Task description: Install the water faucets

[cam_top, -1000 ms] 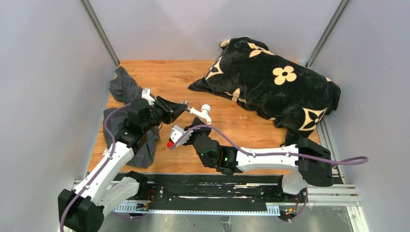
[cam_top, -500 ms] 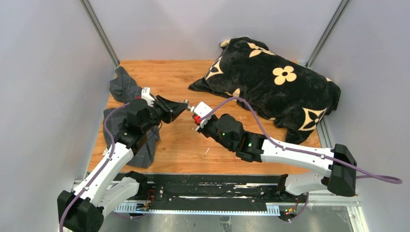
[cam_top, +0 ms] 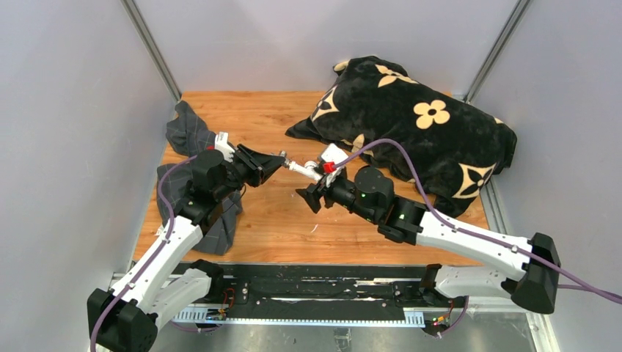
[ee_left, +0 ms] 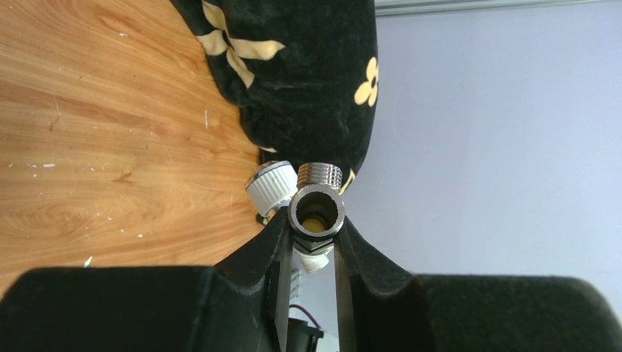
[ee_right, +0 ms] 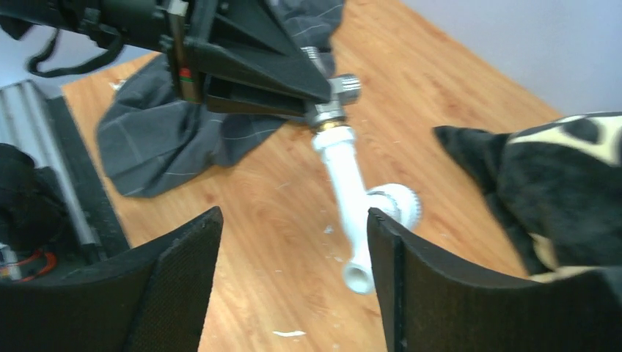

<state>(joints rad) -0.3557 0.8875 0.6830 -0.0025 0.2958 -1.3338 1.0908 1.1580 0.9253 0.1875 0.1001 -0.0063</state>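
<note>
- the left claw (cam_top: 273,160) is clamped on the metal t-piece (ee_left: 317,208). it appears to hold the piece up off the table (cam_top: 242,110), one open mouth facing the left wrist camera.
- the white tap (ee_right: 343,180) runs out from the far side of that t-piece and meets it at a brass-coloured collar. it looks seated in the fitting, though i cannot tell whether it is screwed fully home.
- the tap's round ribbed end (ee_right: 396,205) sticks out sideways near the bend, on the side of the cushion (cam_top: 411,125) but not touching it.
- the right claw (ee_right: 293,227) is spread wide and grips nothing. in its own camera the tap lies ahead of the two pads, roughly in line with the gap, close by the right-hand pad, with room only on its left.
- handling, as a guess: both parts are small, rigid and light. the white plastic is smooth and round, so it could slip or roll between the pads. the metal threads are hard and won't forgive a crooked start.
- the best hold for the right claw seems to be the straight white stem between the collar and the bend. it should squeeze across the stem's width and keep clear of the ribbed end.
- risk: a sideways push on the tap would lever the t-piece within the left claw's narrow grip.
- the cloth (cam_top: 187,132) lies under the left arm, out of the way.
</note>
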